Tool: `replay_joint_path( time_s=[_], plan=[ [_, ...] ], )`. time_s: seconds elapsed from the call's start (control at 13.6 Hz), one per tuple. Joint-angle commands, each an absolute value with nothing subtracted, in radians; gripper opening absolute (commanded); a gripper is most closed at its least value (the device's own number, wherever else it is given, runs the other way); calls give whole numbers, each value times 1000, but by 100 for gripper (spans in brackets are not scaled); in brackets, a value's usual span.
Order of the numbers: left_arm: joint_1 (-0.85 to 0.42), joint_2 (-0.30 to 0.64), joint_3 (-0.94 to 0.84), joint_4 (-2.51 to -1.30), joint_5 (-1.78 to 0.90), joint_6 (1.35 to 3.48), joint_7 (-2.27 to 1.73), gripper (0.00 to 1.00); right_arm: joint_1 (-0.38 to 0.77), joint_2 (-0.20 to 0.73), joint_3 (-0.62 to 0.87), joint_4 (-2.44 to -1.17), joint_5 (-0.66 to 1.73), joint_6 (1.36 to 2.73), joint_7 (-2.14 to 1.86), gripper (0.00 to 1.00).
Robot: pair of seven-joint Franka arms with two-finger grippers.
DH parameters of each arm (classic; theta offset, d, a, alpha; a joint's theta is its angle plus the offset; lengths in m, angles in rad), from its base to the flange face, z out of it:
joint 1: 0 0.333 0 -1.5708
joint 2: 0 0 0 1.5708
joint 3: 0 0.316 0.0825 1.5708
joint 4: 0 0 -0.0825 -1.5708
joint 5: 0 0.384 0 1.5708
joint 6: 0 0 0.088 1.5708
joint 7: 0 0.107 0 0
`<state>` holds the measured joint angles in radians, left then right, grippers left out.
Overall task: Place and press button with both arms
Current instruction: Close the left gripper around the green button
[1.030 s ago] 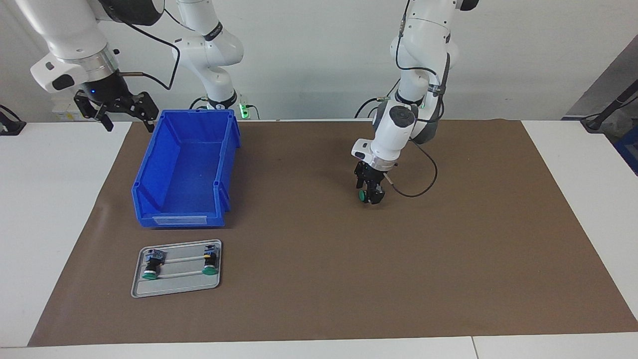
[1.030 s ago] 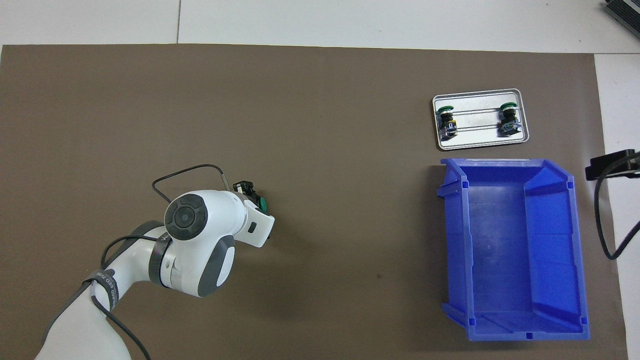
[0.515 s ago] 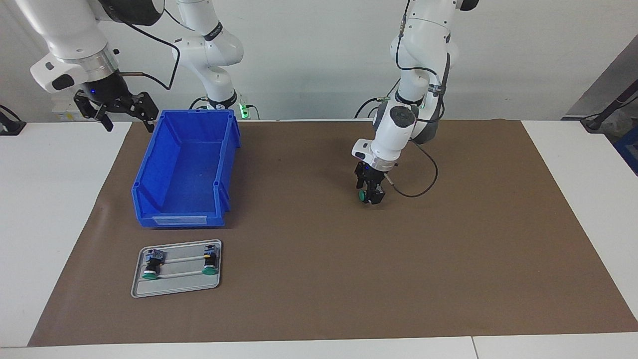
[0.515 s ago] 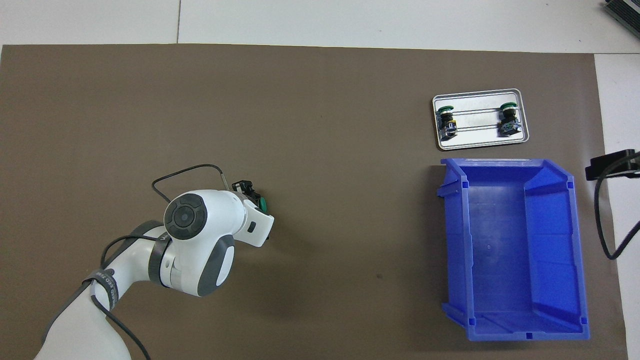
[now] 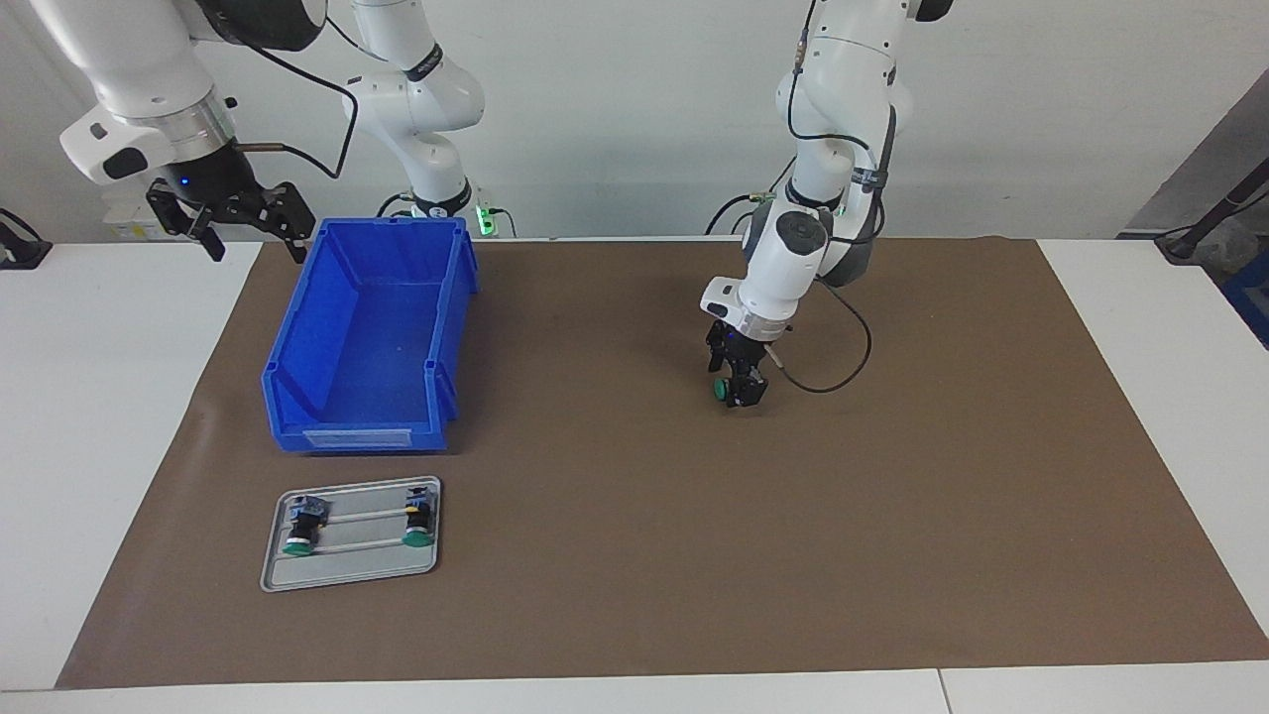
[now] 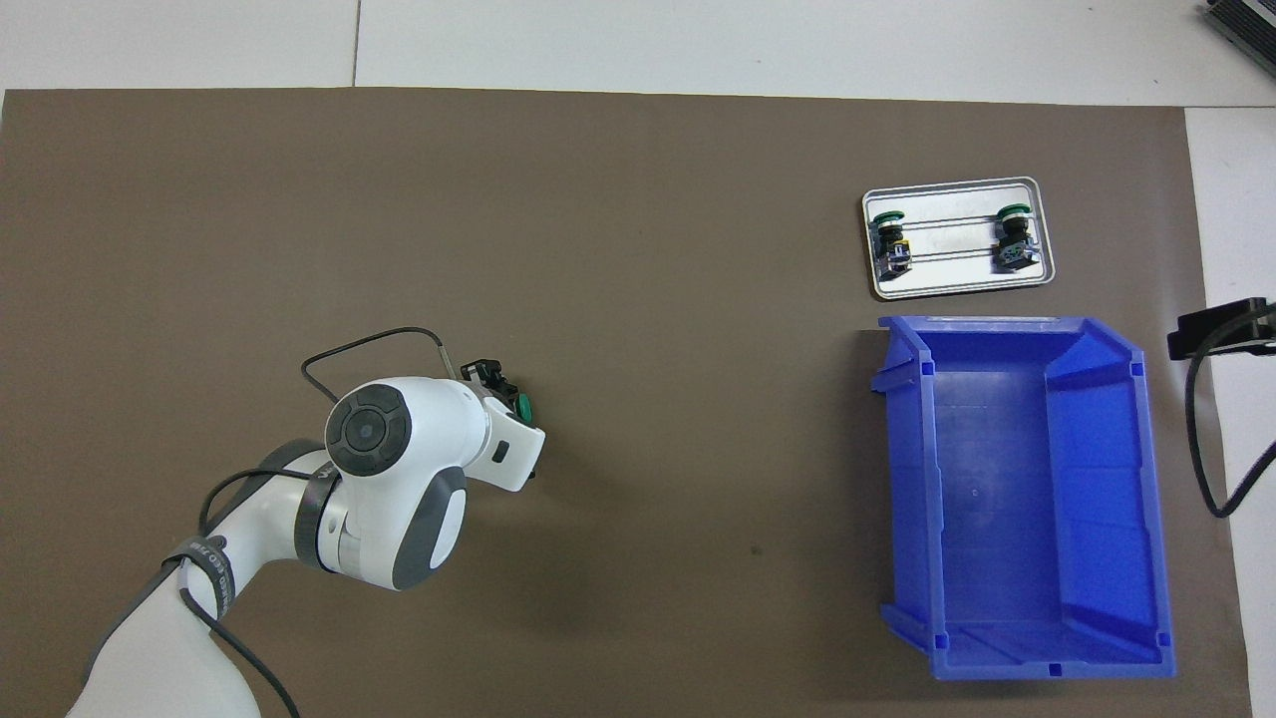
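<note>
I see the left gripper (image 5: 738, 389) pinching the button (image 5: 719, 390) low over the brown mat (image 5: 634, 555), 3 o'clock of the bin (image 5: 372, 337); right gripper (image 5: 230, 223) waits spread, 10 o'clock of it.

Three buttons (image 5: 721, 388) — one blue bin (image 5: 369, 337), one tray (image 5: 349, 570), two arms (image 5: 793, 248).
</note>
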<state>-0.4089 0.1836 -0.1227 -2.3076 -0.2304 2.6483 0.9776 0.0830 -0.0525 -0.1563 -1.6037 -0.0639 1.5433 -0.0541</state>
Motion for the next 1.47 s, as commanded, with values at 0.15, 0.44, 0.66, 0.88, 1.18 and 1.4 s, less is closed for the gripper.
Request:
replay_joint_path(
  time_s=[0.15, 0.44, 0.66, 0.88, 1.18, 1.4],
  plan=[
    [-402, 169, -109, -2316, -247, 2600, 1009, 80, 69, -51, -150, -1605, -71, 1551, -78, 100],
    [-402, 169, -109, -2316, -247, 2600, 1009, 68, 64, -51, -150, -1605, -71, 1551, -77, 100],
    [-402, 169, -109, -2316, -247, 2602, 1009, 55, 63, -51, -150, -1605, -68, 1546, -74, 100],
    [-402, 169, -109, -2316, -247, 2600, 1009, 41, 81, -52, -147, -1605, -54, 1542, -77, 100],
    [-390, 169, -110, -2309, -247, 2600, 1009, 34, 101, -52, -146, -1605, -54, 1542, -77, 100],
    [-385, 170, -112, -2280, -248, 2600, 1006, 33, 100, -52, -147, -1605, -54, 1542, -77, 100]
  ],
)
